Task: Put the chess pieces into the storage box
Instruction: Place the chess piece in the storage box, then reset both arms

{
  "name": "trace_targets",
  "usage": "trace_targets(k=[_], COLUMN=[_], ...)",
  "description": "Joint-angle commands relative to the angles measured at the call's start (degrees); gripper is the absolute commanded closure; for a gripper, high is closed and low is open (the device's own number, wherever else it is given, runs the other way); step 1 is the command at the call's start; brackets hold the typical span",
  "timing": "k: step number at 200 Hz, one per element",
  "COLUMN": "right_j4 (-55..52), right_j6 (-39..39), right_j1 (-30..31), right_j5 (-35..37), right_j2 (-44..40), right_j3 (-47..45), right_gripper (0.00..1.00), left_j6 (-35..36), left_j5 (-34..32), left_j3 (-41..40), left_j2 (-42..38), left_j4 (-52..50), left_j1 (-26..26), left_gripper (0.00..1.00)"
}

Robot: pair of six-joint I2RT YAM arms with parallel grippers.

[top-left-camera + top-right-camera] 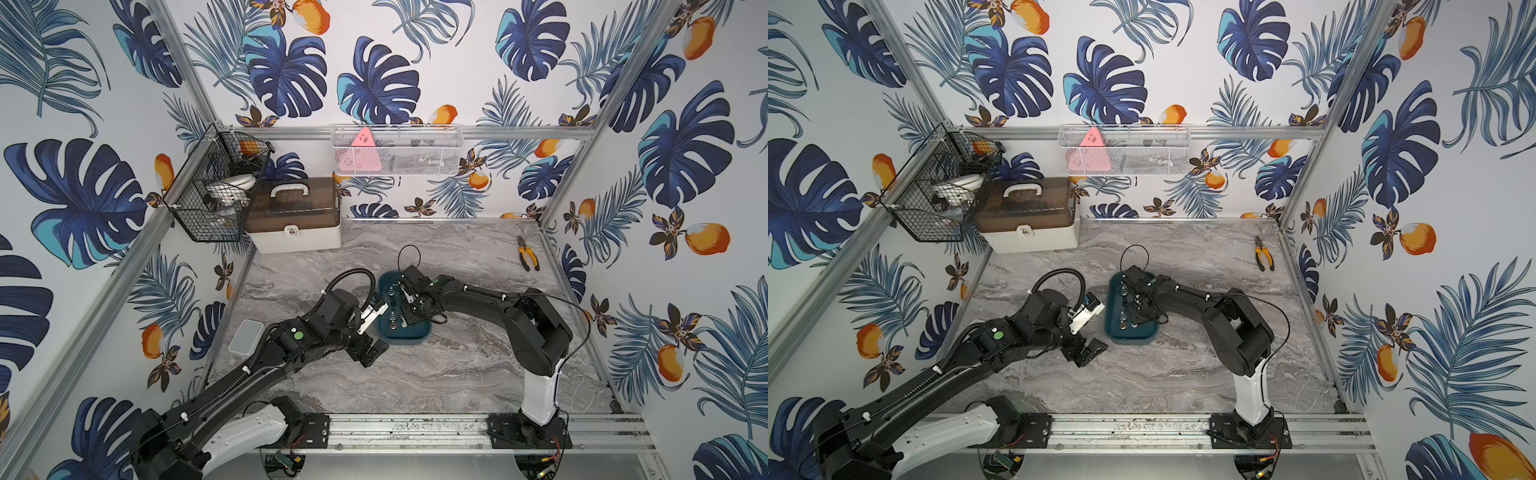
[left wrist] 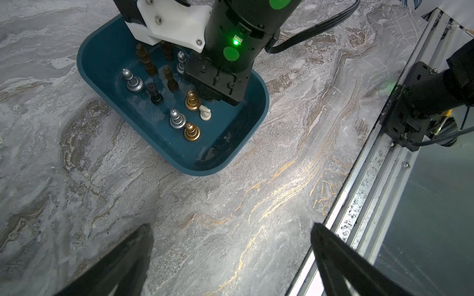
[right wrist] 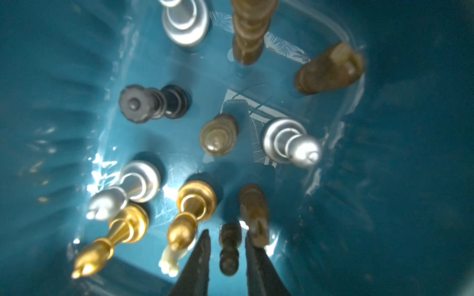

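The dark teal storage box (image 1: 405,337) sits mid-table and shows in both top views (image 1: 1133,338). Several chess pieces stand in it: silvery (image 2: 133,82), golden (image 2: 191,132), dark brown (image 2: 170,77), a black one (image 2: 154,93) and a white one (image 2: 205,112). My right gripper (image 3: 226,233) reaches down into the box. Its jaws stand slightly apart on either side of a dark brown piece (image 3: 229,249), with a thin gap on each side. My left gripper (image 2: 230,226) hangs wide open over bare table at the box's near left, holding nothing.
A white case with a brown lid (image 1: 293,216) stands at the back left below a black wire basket (image 1: 212,191). Yellow-handled pliers (image 1: 528,252) lie at the back right. A flat grey rectangle (image 1: 246,336) lies at the left edge. A metal rail (image 1: 415,432) runs along the front.
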Motion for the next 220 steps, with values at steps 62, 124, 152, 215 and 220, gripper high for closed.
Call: trace_targets(k=[62, 124, 152, 215, 220], right_j4=[-4.62, 3.87, 13.57, 22.87, 24.91], right_j6=[0.11, 4.07, 4.45, 3.74, 2.48], right_j1=[0.19, -5.13, -10.59, -16.05, -16.05], right_j5=[-1.27, 3.69, 9.04, 25.58, 26.61], right_j2=[-8.05, -24.34, -29.24, -29.52, -29.89], right_j3=[1.91, -6.44, -15.7, -25.39, -26.81], right_gripper=[0.67, 0.55, 0.39, 0.14, 0.14], left_j6=[-1.6, -17.59, -16.39, -6.5, -6.18], left_j5=[0.24, -31.94, -49.12, -59.28, -58.52], left_j3=[2.29, 0.63, -10.03, -20.36, -20.81], left_j2=[-3.96, -1.1, -1.36, 9.16, 9.67], left_j4=[4.01, 15.78, 30.96, 54.57, 55.29], left_j1=[0.09, 5.3, 5.58, 12.71, 13.97], left_gripper=[0.01, 0.01, 0.01, 0.01, 0.01])
